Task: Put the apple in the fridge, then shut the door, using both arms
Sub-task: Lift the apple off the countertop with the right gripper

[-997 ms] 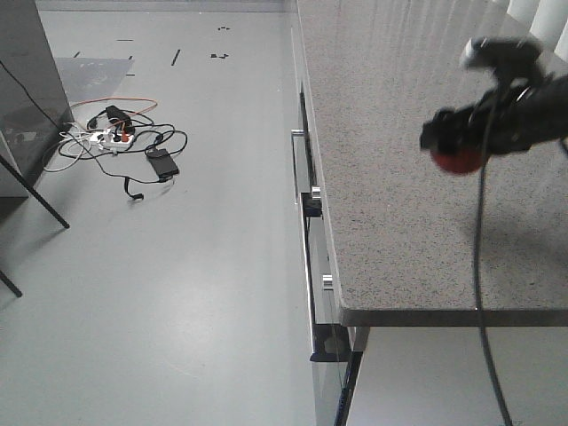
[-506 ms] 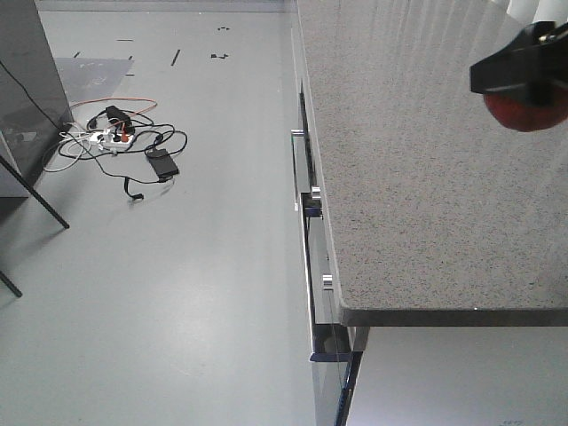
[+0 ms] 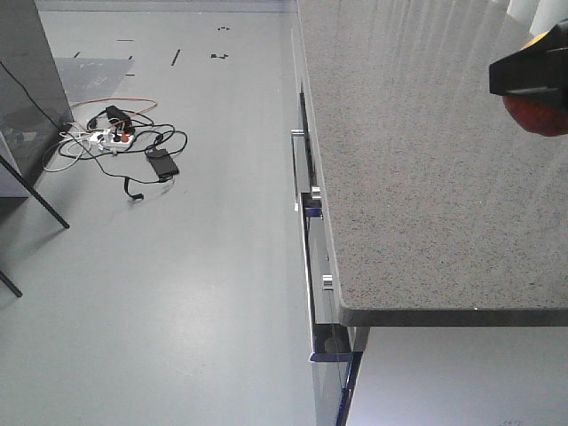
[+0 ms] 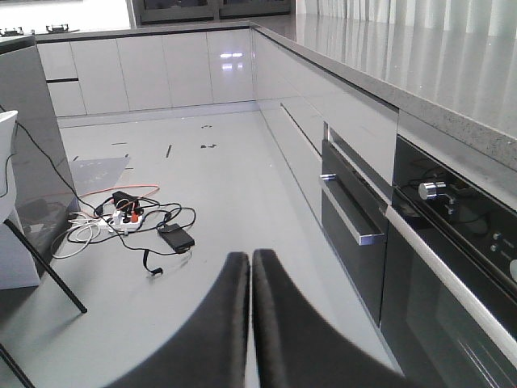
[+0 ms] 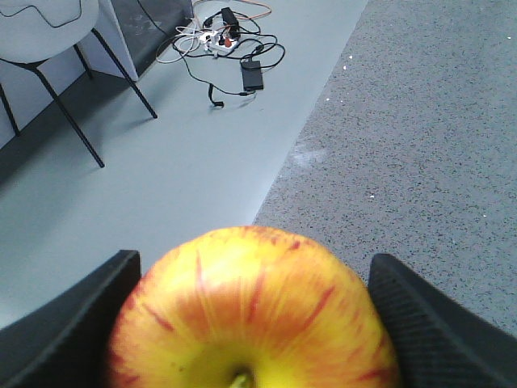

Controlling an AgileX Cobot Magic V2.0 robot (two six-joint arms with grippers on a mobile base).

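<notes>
Right pincer [image 5: 254, 331]: clamped on the apple [image 5: 242, 283], 1 finger on each flank. The stem end faces the wrist camera, so the stem axis runs along my reach and the yellow patch is toward me. In the front view the apple hangs at the far right edge, above the desk [image 3: 417, 177], not resting on it.

Left pincer [image 4: 250, 323]: jaws pressed together, nothing between them. It points low across the floor [image 4: 210, 186], alongside the cabinet fronts.

Fridge: not plainly in any view. A dark grey panel [image 3: 22, 89] stands at the left edge, across the floor from the desk; I cannot tell whether it is the fridge.

Judgement: the apple is with the right arm only, so that arm makes the placement and must swing left, off the desk. The left, empty, is free for the door.
</notes>
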